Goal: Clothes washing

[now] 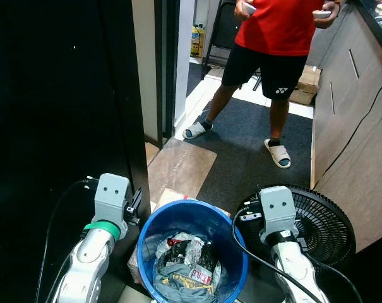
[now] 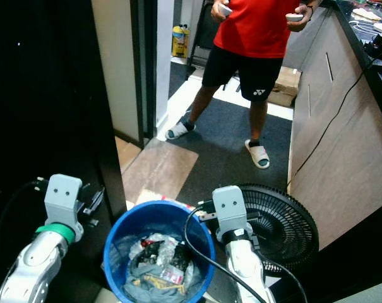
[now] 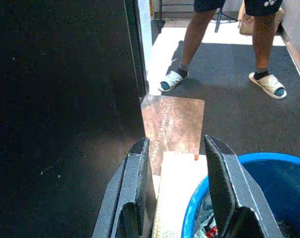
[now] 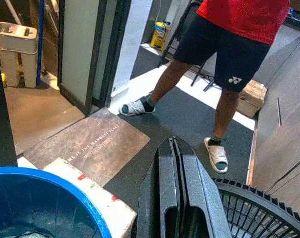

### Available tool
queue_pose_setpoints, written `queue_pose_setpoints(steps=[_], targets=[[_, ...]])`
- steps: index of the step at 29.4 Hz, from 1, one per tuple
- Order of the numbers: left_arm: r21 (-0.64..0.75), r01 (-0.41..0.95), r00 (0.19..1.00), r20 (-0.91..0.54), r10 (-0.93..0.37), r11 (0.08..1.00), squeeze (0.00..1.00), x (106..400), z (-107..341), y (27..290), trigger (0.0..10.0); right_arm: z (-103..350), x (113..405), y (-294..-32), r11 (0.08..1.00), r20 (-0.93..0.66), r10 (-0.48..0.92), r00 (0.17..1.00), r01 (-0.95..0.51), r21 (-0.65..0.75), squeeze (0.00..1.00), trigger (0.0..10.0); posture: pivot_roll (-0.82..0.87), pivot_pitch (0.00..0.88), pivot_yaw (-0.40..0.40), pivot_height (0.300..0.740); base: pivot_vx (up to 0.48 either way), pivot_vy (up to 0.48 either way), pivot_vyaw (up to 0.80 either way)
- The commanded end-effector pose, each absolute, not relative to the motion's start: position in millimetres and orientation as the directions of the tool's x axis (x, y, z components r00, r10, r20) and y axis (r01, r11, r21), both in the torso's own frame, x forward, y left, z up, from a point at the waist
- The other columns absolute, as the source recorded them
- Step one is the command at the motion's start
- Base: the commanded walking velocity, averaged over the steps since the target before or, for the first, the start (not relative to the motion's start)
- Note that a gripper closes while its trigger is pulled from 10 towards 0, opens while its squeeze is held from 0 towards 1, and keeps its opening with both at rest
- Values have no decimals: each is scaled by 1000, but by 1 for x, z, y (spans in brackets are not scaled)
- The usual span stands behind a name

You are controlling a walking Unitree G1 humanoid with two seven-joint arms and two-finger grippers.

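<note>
Directly below your head camera sits a blue bucket (image 1: 194, 211) on the floor, holding a grey garment (image 1: 178, 278) with crumpled wrappers (image 1: 189, 252) on top of it. Your left gripper (image 3: 174, 183) hovers just outside the bucket's left rim, its two black fingers spread apart with nothing between them; past them you see a brown doormat (image 3: 173, 121) and a pale board (image 3: 182, 193) lying against the bucket. Your right gripper (image 4: 175, 163) hangs beside the bucket's right rim, fingers pressed together and empty, above the black grille of a floor fan (image 1: 323, 230) that lies just right of the bucket. A person in a red shirt (image 1: 276, 25), black shorts and white sandals stands on the dark carpet (image 1: 241, 151) well beyond the bucket, holding a controller in each hand. A wooden cabinet (image 1: 352, 126) runs along the right.
</note>
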State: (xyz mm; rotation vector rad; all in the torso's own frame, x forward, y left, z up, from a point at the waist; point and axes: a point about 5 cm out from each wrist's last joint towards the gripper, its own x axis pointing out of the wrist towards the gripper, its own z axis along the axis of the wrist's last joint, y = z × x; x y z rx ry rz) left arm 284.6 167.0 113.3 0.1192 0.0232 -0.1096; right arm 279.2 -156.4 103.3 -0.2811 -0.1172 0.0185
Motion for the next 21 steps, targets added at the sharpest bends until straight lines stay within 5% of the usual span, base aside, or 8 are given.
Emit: queue_pose_setpoints(steps=[1,4,5,6,21], targets=[[125,118,992,-55,-112,985,0,282,107,166,10000,98,278,-158,960,88,27,996,-1,-279,0,10000,80,15,-6,740,0,0,0],[126,118,992,-55,-112,985,0,282,107,166,10000,98,278,-158,960,85,27,996,-3,-279,0,10000,80,15,-6,740,0,0,0],[126,118,992,-55,-112,985,0,282,107,166,10000,98,278,-158,962,83,32,996,-9,-273,686,10000,80,15,-6,740,0,0,0],[126,118,992,-55,-112,985,0,282,107,166,10000,97,278,-157,964,81,37,996,-14,-266,1000,10000,80,15,-6,740,0,0,0],[126,119,992,-56,-113,985,0,282,107,166,10000,97,277,-157,966,79,43,996,-21,-257,1000,10000,80,15,-6,740,0,0,0]])
